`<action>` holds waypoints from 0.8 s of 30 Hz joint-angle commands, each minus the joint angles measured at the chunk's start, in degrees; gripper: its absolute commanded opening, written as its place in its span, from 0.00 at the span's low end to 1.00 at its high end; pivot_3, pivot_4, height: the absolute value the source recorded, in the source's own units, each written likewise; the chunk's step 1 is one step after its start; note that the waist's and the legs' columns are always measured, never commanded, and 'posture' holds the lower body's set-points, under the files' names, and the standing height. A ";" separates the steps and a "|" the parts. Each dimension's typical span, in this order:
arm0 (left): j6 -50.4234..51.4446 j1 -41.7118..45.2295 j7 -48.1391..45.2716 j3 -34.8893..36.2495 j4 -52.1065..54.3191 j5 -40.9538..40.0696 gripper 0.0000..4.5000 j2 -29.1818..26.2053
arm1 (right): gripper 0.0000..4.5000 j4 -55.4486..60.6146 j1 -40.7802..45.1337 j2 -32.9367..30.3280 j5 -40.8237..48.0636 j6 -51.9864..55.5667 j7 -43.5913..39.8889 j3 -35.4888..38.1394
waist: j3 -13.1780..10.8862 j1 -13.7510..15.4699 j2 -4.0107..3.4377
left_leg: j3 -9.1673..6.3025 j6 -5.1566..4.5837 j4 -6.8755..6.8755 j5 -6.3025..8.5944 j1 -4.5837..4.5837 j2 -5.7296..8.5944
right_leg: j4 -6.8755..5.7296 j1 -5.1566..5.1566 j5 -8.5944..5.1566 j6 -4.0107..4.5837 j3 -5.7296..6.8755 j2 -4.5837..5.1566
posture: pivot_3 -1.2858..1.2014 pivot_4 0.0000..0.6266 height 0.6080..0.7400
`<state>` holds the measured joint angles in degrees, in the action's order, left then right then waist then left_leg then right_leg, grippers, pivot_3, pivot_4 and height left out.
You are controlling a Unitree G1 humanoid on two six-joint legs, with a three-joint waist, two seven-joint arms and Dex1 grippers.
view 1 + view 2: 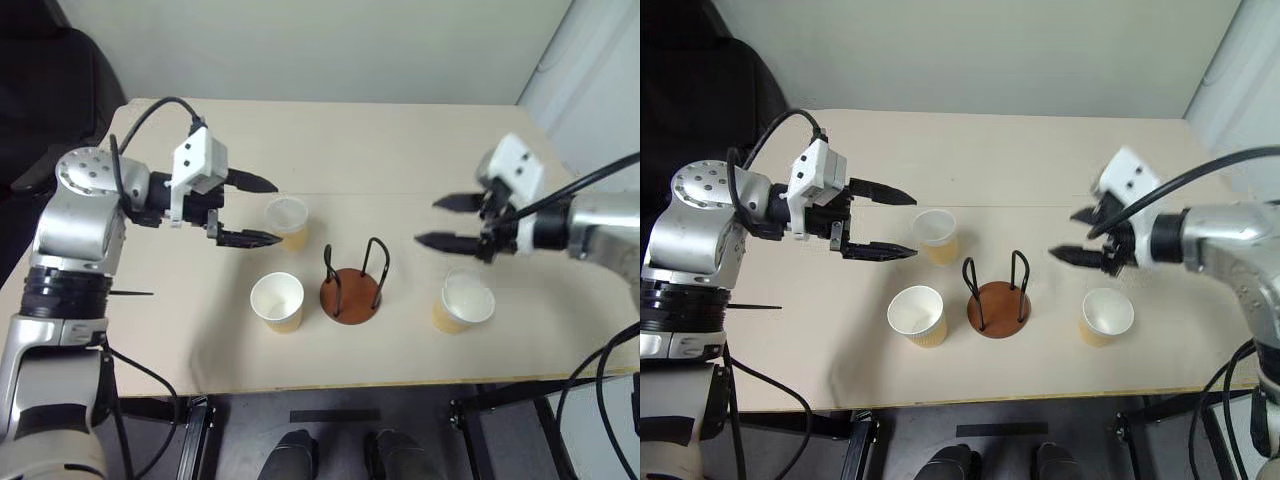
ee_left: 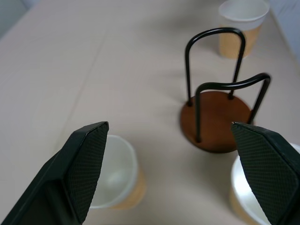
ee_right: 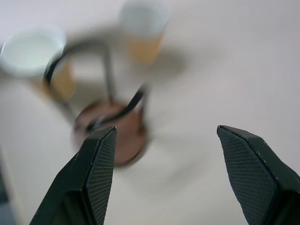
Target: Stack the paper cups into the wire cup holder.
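Observation:
The wire cup holder [image 1: 352,292], a reddish-brown disc with two black wire loops, stands empty near the table's front middle. Three paper cups stand upright on the table: one [image 1: 287,222] just behind-left of the holder, one [image 1: 278,301] at its left, one [image 1: 464,303] to its right. My left gripper [image 1: 279,212] hovers open and empty above the back-left cup, pointing right toward the holder [image 2: 213,119]. On the right, my right gripper [image 1: 427,221] is also open and empty, raised above the table behind the right cup and pointing left.
The beige table [image 1: 400,150] has bare room behind the cups. Its front edge [image 1: 400,378] runs close below the holder. A dark chair [image 1: 50,90] stands at the back left, and a black cable loops over my left arm.

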<state>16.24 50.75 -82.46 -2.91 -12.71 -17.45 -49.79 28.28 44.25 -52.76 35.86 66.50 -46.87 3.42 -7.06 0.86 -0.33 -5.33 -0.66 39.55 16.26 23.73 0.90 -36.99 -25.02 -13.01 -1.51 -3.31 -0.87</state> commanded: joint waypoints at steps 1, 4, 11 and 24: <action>-1.45 1.75 -0.03 0.79 -0.33 0.54 1.00 -0.60 | 0.76 1.14 0.86 -1.28 1.01 -0.55 0.33 2.18 | 0.00 0.00 0.00 | 0.00 -0.01 0.00 0.01 0.00 0.00 | 0.01 0.00 0.00 0.00 0.00 0.00 | 0.52 0.24 1.00; -2.46 2.65 -0.24 0.49 -1.92 1.39 1.00 -0.72 | 0.76 1.25 0.78 -1.80 0.74 -1.04 0.34 1.77 | 0.00 0.03 0.00 | 0.01 -0.02 0.00 0.01 0.03 0.01 | 0.03 -0.01 0.00 0.00 0.00 0.01 | 0.52 0.24 1.00; -3.55 2.57 -1.51 0.07 -2.86 2.43 1.00 -1.45 | 0.76 1.10 0.07 -2.83 0.65 -2.19 0.06 1.26 | 0.00 0.04 0.00 | 0.00 -0.02 0.00 0.02 0.03 0.01 | 0.03 -0.01 0.00 0.00 0.00 0.01 | 0.52 0.24 1.00; -26.27 3.73 9.56 -4.71 -14.31 17.51 1.00 1.54 | 0.76 0.59 2.30 -2.39 2.74 -2.67 0.06 1.22 | 0.00 0.13 0.00 | 0.00 -0.04 0.02 0.02 0.05 0.01 | 0.02 -0.02 0.00 0.00 0.00 0.01 | 0.52 0.24 1.00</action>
<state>-7.09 52.70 -74.85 -7.69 -26.58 -1.41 -48.10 27.83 45.60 -54.70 37.90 64.19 -46.75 3.48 -7.06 0.99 -0.34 -5.33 -0.70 39.57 16.28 23.78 0.90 -36.97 -25.05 -13.01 -1.51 -3.31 -0.85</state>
